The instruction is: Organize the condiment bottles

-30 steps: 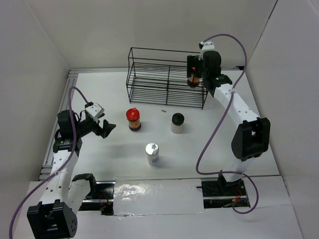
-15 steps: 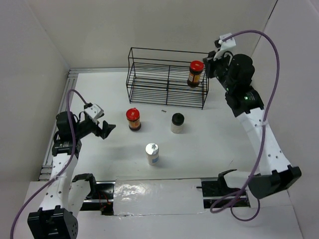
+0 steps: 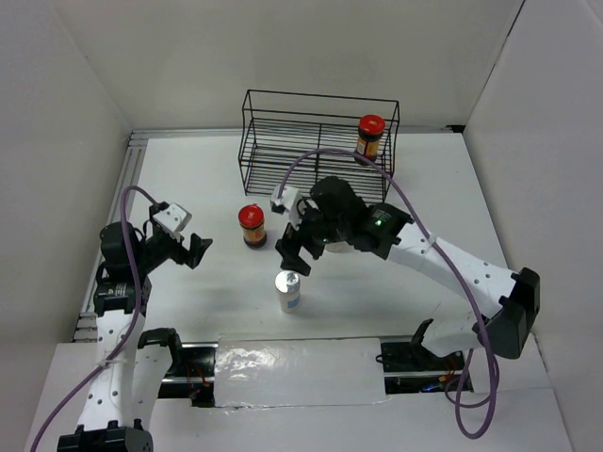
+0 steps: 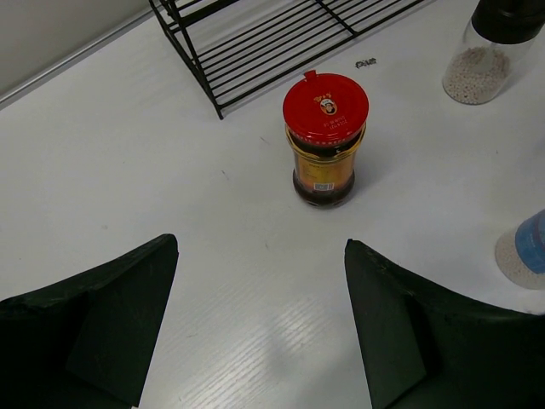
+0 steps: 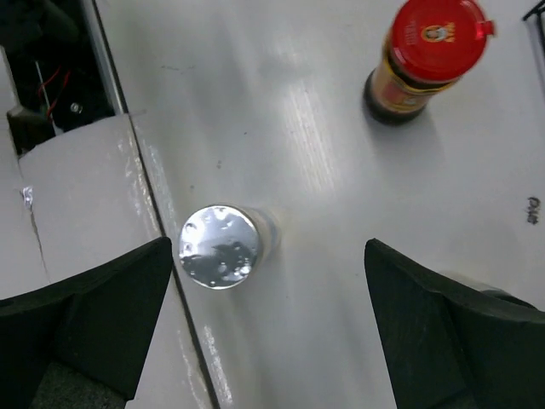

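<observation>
One red-lidded dark jar (image 3: 371, 137) stands at the right end of the black wire rack (image 3: 311, 151). A second red-lidded jar (image 3: 252, 226) (image 4: 325, 141) (image 5: 430, 55) stands on the table in front of the rack. Nearer the arms is the silver-capped, blue-labelled bottle (image 3: 288, 291) (image 5: 220, 247) (image 4: 524, 251). The black-capped white bottle (image 4: 502, 43) shows clearly only in the left wrist view; my right arm mostly hides it from above. My right gripper (image 3: 294, 247) (image 5: 268, 315) hovers open just above the silver cap, holding nothing. My left gripper (image 3: 193, 250) (image 4: 260, 341) is open and empty, left of the table jar.
White walls close in the table on three sides. The rack (image 4: 281, 43) stands at the back centre. A shiny taped strip (image 3: 292, 363) runs along the near edge between the arm bases. A small dark speck (image 4: 366, 62) lies in front of the rack.
My right arm has let go of the red-lidded jar on the rack and swung down and left to above the silver-capped bottle. The left gripper has drawn back slightly.
</observation>
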Action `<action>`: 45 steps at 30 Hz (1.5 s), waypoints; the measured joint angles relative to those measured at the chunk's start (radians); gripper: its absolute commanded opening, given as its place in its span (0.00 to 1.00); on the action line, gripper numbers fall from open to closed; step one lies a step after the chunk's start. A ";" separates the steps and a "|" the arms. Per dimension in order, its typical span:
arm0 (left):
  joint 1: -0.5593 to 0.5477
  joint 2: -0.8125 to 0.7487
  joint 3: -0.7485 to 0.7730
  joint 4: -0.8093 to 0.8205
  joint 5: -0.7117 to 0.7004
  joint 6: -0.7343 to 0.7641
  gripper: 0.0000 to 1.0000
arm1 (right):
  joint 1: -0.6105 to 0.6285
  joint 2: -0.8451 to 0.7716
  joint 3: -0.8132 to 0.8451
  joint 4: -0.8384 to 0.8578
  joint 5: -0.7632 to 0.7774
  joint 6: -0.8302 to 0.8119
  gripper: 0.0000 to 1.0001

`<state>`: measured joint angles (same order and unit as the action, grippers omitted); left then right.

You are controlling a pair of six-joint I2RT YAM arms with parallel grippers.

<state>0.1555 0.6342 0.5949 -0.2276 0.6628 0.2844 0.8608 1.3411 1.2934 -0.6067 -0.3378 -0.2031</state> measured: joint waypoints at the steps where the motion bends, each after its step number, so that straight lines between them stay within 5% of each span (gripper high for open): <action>1: 0.000 -0.011 0.000 -0.010 -0.001 0.000 0.92 | 0.027 0.004 0.000 -0.005 0.008 0.000 1.00; 20: 0.000 -0.096 -0.029 -0.129 -0.012 0.000 0.92 | 0.251 0.063 -0.204 0.058 0.264 0.111 0.99; 23: 0.000 -0.103 -0.035 -0.131 -0.012 0.001 0.92 | 0.270 0.075 -0.222 0.084 0.303 0.129 0.91; 29: 0.000 -0.102 -0.062 -0.137 -0.029 0.001 0.92 | 0.276 0.094 -0.223 0.119 0.350 0.146 0.36; 35: 0.000 -0.102 -0.069 -0.135 -0.040 0.006 0.92 | 0.275 0.094 -0.150 0.043 0.355 0.126 0.06; 45: 0.000 -0.100 -0.096 -0.124 -0.059 0.008 0.92 | 0.158 0.140 0.499 -0.063 0.423 0.049 0.00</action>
<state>0.1555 0.5339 0.4992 -0.3511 0.6041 0.2920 1.0191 1.4815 1.7924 -0.6697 0.0856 -0.1539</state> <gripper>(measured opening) 0.923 0.677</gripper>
